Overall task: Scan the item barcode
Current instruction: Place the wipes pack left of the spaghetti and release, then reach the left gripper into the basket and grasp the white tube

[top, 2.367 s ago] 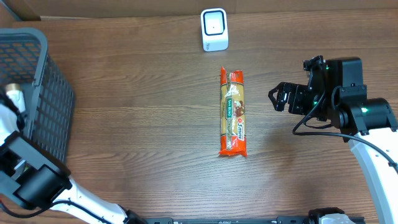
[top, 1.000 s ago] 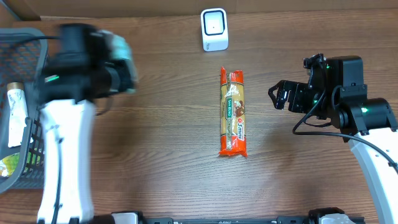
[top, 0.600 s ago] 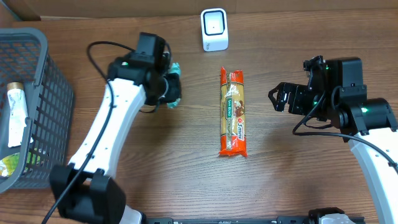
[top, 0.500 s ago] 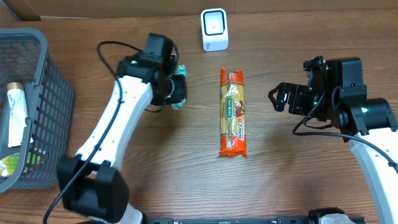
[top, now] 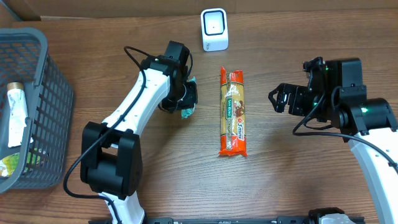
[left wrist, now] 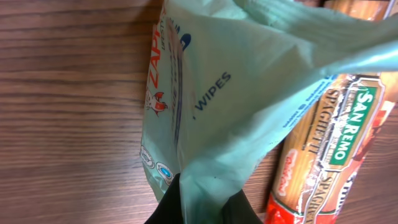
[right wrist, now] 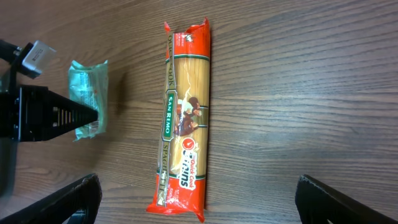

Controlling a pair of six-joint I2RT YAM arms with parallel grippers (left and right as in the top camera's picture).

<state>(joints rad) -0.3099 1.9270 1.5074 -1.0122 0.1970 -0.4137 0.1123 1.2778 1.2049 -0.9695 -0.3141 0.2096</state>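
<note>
My left gripper is shut on one end of a pale green wipes packet, which hangs from its black fingers just above the table. The packet is left of a long orange spaghetti pack, which lies flat mid-table. A white barcode scanner stands at the back, beyond the pack's far end. No barcode shows on either item. My right gripper hovers open to the right of the spaghetti, nothing between its fingers. The right wrist view also catches the wipes packet.
A grey mesh basket sits at the table's left edge with a tube and other items inside. The left arm stretches from the front left across the wood towards the middle.
The left arm has swung from the basket side to the middle, carrying the wipes packet, and now holds it beside the spaghetti pack. The right arm has not moved.
</note>
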